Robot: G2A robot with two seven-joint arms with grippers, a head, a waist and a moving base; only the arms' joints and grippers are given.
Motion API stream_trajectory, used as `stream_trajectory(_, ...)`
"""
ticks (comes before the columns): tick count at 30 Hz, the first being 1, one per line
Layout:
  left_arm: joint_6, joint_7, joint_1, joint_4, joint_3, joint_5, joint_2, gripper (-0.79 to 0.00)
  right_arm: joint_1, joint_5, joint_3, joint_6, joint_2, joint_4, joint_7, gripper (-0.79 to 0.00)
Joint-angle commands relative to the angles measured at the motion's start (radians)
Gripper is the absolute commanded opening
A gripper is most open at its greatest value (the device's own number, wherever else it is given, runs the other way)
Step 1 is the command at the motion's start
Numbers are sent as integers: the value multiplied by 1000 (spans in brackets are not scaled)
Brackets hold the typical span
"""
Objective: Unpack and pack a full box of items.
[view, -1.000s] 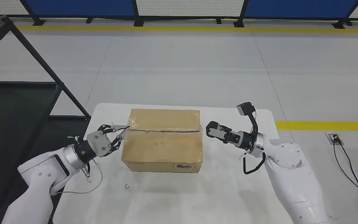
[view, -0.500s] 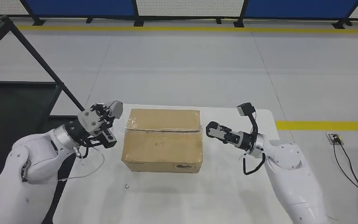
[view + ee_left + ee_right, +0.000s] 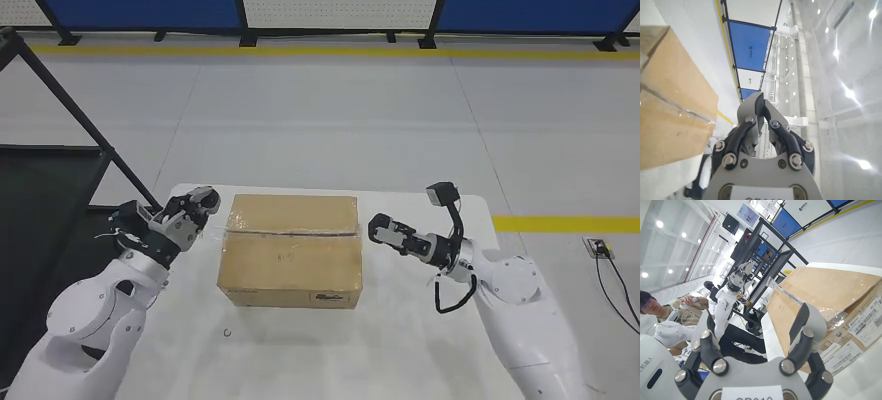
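White bench (image 3: 400, 330) on a grey floor, blue panels (image 3: 140, 12) behind. Top view: a taped cardboard box (image 3: 290, 250) stands mid-bench, flaps shut, contents hidden. The left gripper (image 3: 197, 203) sits off its left end, the right gripper (image 3: 376, 229) just beside its right end. Left wrist view: jaws pressed together, empty, box to one side. Right wrist view: jaws spread wide, box just past one jaw, ungripped.

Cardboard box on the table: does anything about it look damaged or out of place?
Yes. The clear tape along the top seam of the cardboard box is crumpled and lifting loose at both ends instead of lying flat. Otherwise the cardboard box is closed, and nothing has spilled.
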Motion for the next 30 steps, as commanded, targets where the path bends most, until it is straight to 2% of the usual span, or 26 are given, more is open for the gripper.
stream_trajectory(1,12,5,-1,-1,0,-81,0,-785,-2,-1,-3,-6,2,-6,-3,0)
stream_trajectory(7,7,9,0,-2,-1,-68,0,-785,-4,-8,-16,3,6,-25,-16,0)
stream_trajectory(10,-105,37,12,-13,30,227,5,-785,2,-12,-26,16,8,-31,-21,0)
stream_trajectory(15,-319,-122,1,82,61,489,10,-785,-1,-16,-40,20,10,-39,-33,0)
stream_trajectory(19,-412,-279,-27,176,71,618,17,-785,-12,-16,-37,21,15,-46,-43,0)
stream_trajectory(24,-467,-417,-82,253,106,819,22,-785,-30,-16,-31,25,21,-64,-53,0)
stream_trajectory(30,-467,-417,-94,268,119,848,20,-785,-48,-19,-32,30,26,-77,-71,0)
